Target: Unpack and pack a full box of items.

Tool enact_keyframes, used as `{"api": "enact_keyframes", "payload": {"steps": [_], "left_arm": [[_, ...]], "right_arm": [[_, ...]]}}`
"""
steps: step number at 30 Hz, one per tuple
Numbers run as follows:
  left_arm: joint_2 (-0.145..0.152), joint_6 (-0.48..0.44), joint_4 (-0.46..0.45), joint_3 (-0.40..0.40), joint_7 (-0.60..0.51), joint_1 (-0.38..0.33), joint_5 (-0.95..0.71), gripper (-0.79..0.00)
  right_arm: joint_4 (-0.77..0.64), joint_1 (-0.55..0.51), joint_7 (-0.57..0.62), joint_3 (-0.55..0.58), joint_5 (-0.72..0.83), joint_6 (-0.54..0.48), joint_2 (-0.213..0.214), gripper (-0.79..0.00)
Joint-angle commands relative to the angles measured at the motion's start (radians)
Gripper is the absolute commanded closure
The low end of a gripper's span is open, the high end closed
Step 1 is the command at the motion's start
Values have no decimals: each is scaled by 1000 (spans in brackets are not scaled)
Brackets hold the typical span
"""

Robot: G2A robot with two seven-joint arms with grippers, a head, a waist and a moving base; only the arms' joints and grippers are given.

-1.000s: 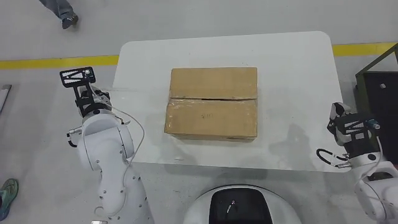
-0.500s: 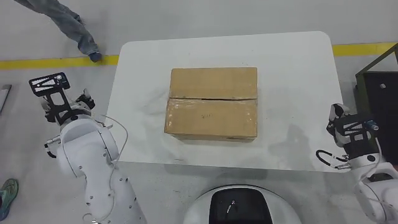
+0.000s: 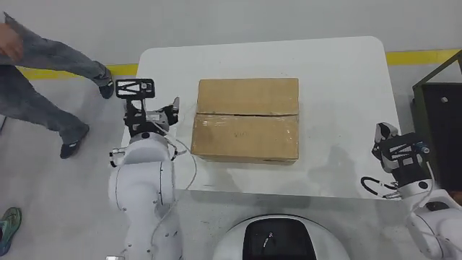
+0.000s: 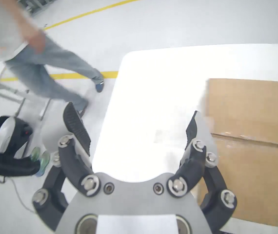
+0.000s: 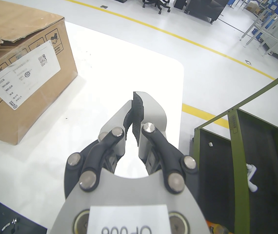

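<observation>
Brown cardboard box (image 3: 245, 119) is still shut and unpacking has not begun. My left gripper (image 4: 132, 113), spread wide, has swung back beside it; right gripper (image 5: 135, 108) sits pressed together.

Nothing really readable tbh: the white sticker (image 5: 23, 74) on the box (image 5: 14, 23) side has tiny print and codes, with handling icons (image 5: 53, 38) beside it, all too small.

The box (image 3: 247, 119) sits mid-table (image 3: 339, 72), with the left gripper (image 4: 132, 109) near its left end and the right gripper (image 5: 134, 104) at the table's right edge.
</observation>
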Motion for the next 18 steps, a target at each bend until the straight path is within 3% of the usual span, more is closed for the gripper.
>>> {"api": "enact_keyframes", "payload": {"steps": [1, 6, 10, 18], "left_arm": [[-4, -9, 39, 81, 0, -13, -19, -785], [-22, -62, 186, 302, -1, -73, -90, -785], [-29, -116, 270, 395, -26, -123, -75, -785], [-31, -164, 339, 437, -54, -173, -6, -785]], "right_arm": [[-1, -1, 0, 0, -1, 0, 0, 0], [-3, -14, -10, 14, 0, 5, -1, 0], [0, -32, -19, 36, 13, 16, -1, 0], [11, -59, -35, 69, 43, 26, -4, 0]]}}
